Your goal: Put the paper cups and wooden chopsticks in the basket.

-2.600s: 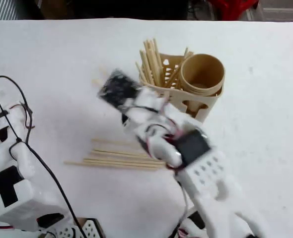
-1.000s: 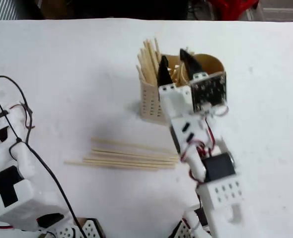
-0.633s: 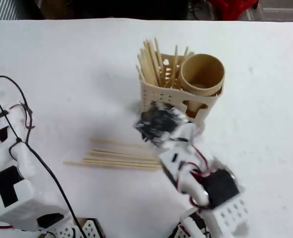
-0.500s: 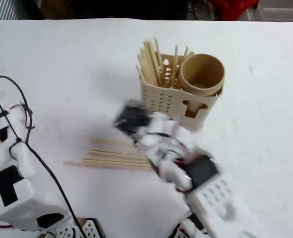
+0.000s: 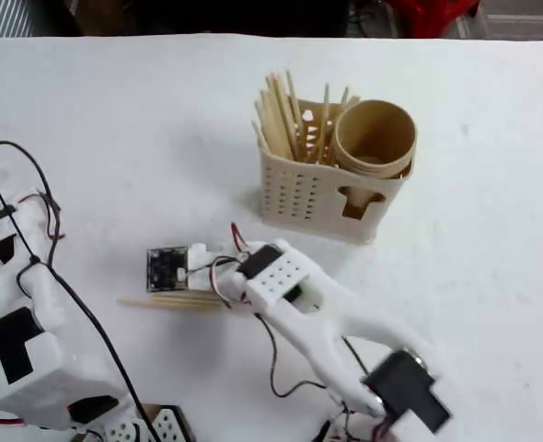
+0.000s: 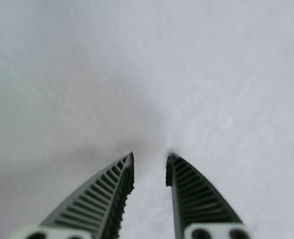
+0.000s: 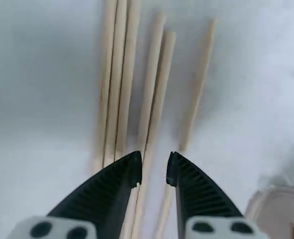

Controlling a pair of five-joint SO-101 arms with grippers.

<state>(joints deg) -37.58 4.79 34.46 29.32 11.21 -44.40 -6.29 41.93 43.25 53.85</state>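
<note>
On the white table [image 5: 115, 120], the high view showed brown paper cups [image 5: 375, 138] and upright wooden chopsticks [image 5: 279, 115] in the cream perforated basket [image 5: 308, 193], the right wrist view the right gripper [image 7: 153, 169] slightly parted over loose pale chopsticks [image 7: 116, 89], the left gripper [image 6: 149, 167] likewise parted above the table.

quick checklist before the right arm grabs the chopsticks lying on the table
1. right pincer open: ok, narrow gap between the tips.
2. Lined up over the loose chopsticks: ok, one stick runs into the gap.
3. Tips touching a stick: cannot tell.
4. basket upright: ok, with paper cups inside.
5. left pincer out of the way: ok, open over bare table.
</note>
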